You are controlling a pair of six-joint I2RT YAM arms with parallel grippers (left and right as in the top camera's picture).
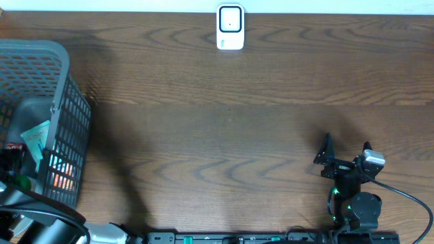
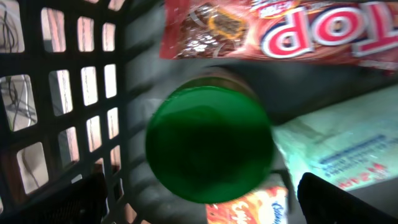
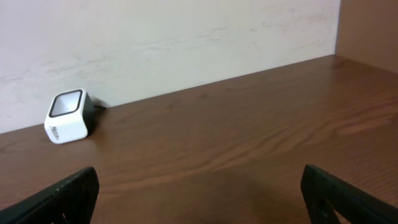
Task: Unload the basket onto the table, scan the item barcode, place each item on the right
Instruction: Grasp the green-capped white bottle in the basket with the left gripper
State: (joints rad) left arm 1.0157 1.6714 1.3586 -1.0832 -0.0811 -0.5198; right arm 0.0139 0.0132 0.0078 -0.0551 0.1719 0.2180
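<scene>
Left edge of counter: grey plastic mesh basket (image 1: pixel 68 95) corralling goods, so pick must come from above. Left jaws down inside it, spread wide, gripping nothing, poised over round green-capped bottle (image 2: pixel 208 143), likely item to scan. Cap faces camera; long axis seemingly upright, seen end-on; barcode not visible. Red foil snack packet (image 2: pixel 267 28) just beyond. Far edge, middle: small white cube scanner (image 1: pixel 230 27), window tilted up. Near right corner: right jaws spread, empty, aimed towards scanner.

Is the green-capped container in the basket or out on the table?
In the basket: the green cap sits among snack packets beside the mesh wall, open left gripper hovering above it.
</scene>
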